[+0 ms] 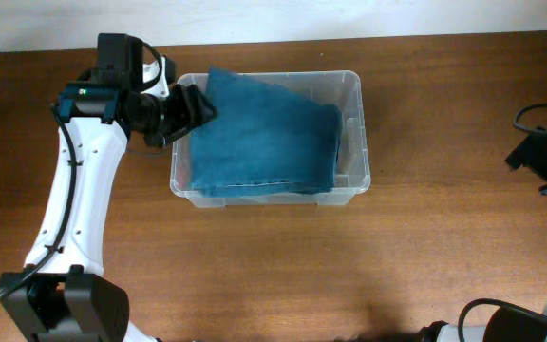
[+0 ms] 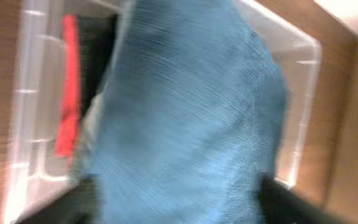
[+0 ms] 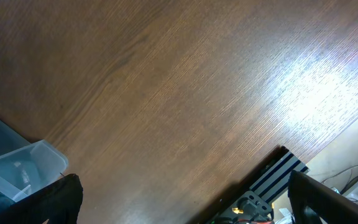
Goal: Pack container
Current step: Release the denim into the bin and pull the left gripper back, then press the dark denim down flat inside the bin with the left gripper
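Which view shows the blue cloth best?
Overhead: the whole cloth shows, lying in the bin and covering most of it. The left wrist view gives only a blurred close-up of part of it. The right wrist view shows just a bin corner, with no cloth clearly visible.

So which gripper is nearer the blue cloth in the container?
Left. The left gripper is at the container's left rim, beside the blue cloth; the right gripper hangs far off over the table's right side.

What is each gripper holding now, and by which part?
Nothing. The left gripper stands open at the edge of the blue cloth, which lies in the container; the right gripper is open above the table.
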Tool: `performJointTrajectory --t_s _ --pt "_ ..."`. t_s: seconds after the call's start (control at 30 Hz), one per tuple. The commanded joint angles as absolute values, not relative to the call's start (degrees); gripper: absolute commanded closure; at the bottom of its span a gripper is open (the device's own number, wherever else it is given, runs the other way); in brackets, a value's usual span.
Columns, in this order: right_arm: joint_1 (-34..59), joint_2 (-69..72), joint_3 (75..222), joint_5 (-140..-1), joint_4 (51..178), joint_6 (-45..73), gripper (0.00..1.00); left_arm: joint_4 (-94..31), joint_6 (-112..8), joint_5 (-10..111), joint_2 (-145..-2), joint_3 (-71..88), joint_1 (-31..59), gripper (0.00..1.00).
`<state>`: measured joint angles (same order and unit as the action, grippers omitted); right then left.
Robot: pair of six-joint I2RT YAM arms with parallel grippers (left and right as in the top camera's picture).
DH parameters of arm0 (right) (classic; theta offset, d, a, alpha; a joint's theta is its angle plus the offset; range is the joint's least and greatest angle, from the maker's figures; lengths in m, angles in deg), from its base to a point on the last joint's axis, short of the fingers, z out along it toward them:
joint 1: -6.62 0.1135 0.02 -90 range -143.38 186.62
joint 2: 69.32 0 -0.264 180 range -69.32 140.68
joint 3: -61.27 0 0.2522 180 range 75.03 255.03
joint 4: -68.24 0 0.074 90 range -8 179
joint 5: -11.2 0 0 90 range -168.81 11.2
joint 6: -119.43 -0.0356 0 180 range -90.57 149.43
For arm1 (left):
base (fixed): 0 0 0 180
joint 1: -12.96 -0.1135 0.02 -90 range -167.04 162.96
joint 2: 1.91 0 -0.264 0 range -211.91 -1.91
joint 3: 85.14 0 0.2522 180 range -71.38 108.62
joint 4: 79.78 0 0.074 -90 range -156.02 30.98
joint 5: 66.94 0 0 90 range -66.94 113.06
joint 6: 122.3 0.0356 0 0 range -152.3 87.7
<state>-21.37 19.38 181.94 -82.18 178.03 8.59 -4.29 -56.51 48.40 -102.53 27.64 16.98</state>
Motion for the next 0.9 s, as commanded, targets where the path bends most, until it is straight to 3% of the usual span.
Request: performJointTrajectory --t_s 0.0,0.27,0.47,0.53,0.6,0.63,0.77,0.87 --pt "-21.63 19.17 182.05 -82.29 178.05 8.33 0.02 -3.19 -55.53 38.30 -101.33 28.84 16.84 0.01" --pt "-21.63 19.17 182.05 -82.27 178.05 8.33 0.02 -3.15 -50.59 41.58 -101.22 30.05 18.09 0.01" --pt "-21.63 19.17 182.05 -82.29 178.03 8.33 0.02 -1.64 -50.43 36.90 -101.22 30.24 26.77 0.11" --pt "-21.61 19.17 182.05 -82.27 178.03 8.33 0.01 -1.20 -50.89 30.65 -101.33 30.24 32.54 0.30" --pt "-21.63 19.17 182.05 -82.27 178.03 8.33 0.01 -1.16 -52.18 26.50 -101.57 30.24 36.01 0.62" --pt "-21.63 19.17 182.05 -82.27 178.03 8.33 0.02 -0.99 -53.14 24.99 -101.74 30.24 37.13 0.74" --pt "-21.61 19.17 182.05 -82.27 178.03 8.33 0.02 0.37 -55.13 23.70 -104.82 30.05 38.83 0.99" --pt "-21.63 19.17 182.05 -82.27 178.03 8.33 0.02 2.95 -56.09 24.20 -108.47 30.02 38.83 0.99"
